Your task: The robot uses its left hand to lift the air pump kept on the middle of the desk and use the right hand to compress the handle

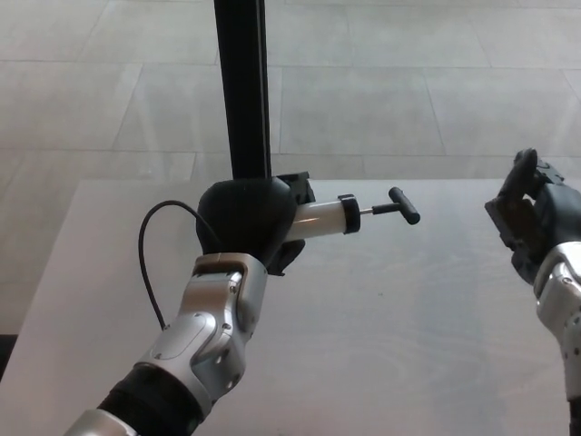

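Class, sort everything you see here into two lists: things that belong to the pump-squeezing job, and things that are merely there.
Belongs to the job:
air pump
pump handle
left robot hand, holding the pump
right robot hand, off the handle
desk

Merely there:
black post
black cable
tiled floor

We count one small white-barrelled air pump [320,218] with a single black T-shaped handle [403,204], above the one pale grey desk [390,327]. We see two black three-fingered robot hands: one left hand [243,220] over the desk's middle and one right hand [536,222] at its right edge. One black upright post [242,86] stands behind the desk, and one thin black cable [150,245] loops above it.
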